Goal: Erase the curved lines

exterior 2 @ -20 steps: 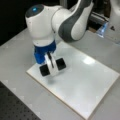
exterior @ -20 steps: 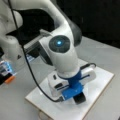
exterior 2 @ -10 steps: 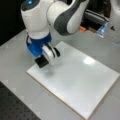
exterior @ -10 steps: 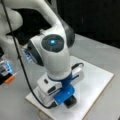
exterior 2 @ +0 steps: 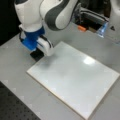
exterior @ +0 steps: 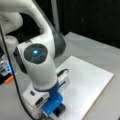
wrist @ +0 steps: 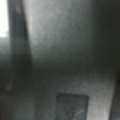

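Hovering low at the near corner of the flat white rectangular board [exterior 2: 75, 82], the tool [exterior 2: 37, 53] carries a dark block eraser [exterior 2: 37, 55] beneath its blue mount; its jaws are clamped on the eraser. Compared with half a second ago, the tool has shifted further toward that corner, off the board's middle. No thin dark curve lines show on the exposed board in both front views, so their heading and long axis cannot be judged. The grey bench [exterior 2: 15, 75] surrounds the board.
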Available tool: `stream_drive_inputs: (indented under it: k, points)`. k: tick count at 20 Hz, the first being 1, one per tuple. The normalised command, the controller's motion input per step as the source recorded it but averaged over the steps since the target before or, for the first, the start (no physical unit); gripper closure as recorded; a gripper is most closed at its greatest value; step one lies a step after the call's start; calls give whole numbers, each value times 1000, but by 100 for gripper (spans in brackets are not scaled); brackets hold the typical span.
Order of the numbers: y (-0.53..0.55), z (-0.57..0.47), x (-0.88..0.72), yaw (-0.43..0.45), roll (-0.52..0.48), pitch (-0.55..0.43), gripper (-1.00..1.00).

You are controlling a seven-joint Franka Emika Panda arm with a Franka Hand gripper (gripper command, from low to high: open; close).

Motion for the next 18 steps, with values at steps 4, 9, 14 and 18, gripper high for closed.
stream_drive_inputs:
  k: [4,9,14,18]
  points:
    - [-324,-158,-12,200,21,-36,100]
    - [-243,-200,4,159,38,-71,100]
    - [-175,-98,2,139,51,-77,100]
    - [-103,-59,-42,108,68,-83,100]
